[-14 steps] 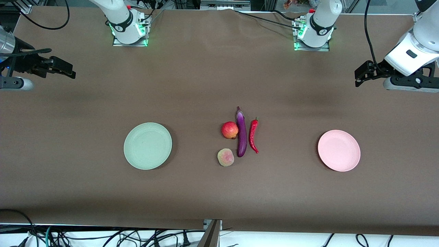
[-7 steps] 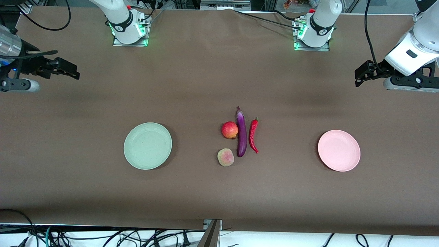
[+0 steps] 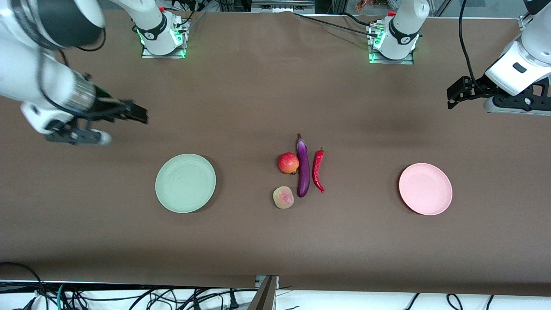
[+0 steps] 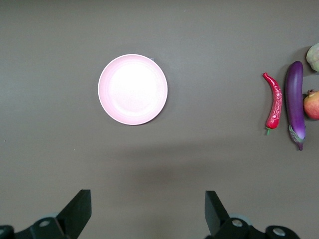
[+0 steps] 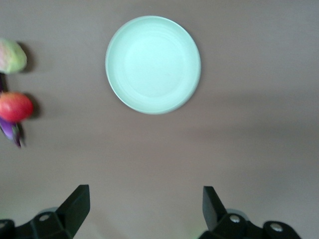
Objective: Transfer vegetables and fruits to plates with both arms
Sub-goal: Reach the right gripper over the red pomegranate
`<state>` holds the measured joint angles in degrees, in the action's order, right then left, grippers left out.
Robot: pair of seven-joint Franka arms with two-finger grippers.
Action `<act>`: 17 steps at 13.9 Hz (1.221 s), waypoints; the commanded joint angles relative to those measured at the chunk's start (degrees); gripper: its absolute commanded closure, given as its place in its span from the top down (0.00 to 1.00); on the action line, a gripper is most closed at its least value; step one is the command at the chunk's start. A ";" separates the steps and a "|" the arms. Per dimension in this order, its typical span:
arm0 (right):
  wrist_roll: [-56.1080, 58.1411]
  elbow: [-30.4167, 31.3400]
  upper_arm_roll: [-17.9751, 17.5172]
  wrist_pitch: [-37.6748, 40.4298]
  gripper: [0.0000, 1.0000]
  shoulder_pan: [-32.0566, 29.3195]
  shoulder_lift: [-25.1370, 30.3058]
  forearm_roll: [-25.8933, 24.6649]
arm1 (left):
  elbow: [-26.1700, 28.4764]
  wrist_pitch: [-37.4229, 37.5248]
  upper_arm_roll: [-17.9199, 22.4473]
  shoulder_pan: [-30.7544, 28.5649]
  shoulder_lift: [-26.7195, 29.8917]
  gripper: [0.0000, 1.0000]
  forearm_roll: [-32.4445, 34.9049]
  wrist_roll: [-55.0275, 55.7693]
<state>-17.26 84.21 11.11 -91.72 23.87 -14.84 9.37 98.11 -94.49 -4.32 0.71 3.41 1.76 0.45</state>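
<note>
At mid-table, the long glossy purple eggplant (image 3: 303, 168) lies between the round red fruit (image 3: 288, 163) and curved red chili pepper (image 3: 317, 170); the fuzzy yellow-green fruit (image 3: 283, 197) sits nearer the camera. The round pale green plate (image 3: 185, 183) and pink plate (image 3: 425, 188) are bare. The right gripper (image 3: 137, 113) and left gripper (image 3: 452, 95) hang over bare table, fingers spread apart

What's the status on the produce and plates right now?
Both grippers open: right gripper over bare table, left gripper waiting at its end. Long purple eggplant, red chili, both round fruits grouped mid-table. Green plate, pink plate empty.
</note>
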 commanded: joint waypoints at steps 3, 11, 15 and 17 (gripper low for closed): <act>-13.91 -1.68 0.23 -15.55 1.00 9.60 -12.64 2.40 | -0.99 1.06 0.01 -0.10 0.11 1.00 -0.61 0.34; -37.39 -7.56 0.32 -38.52 1.00 24.72 -29.88 2.85 | -0.99 1.33 -0.08 0.08 0.11 1.00 -0.61 0.34; -43.90 -10.82 0.40 -43.80 1.00 27.80 -35.42 2.58 | -0.99 1.33 -0.08 0.08 0.11 1.00 -0.61 0.34; -45.49 -11.00 0.41 -46.78 1.00 28.77 -37.44 2.49 | -0.99 1.33 -0.08 0.08 0.11 1.00 -0.61 0.34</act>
<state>-60.79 75.87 10.60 -136.59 51.49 -49.25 11.52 97.97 -94.23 -4.43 0.73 3.41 1.76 0.50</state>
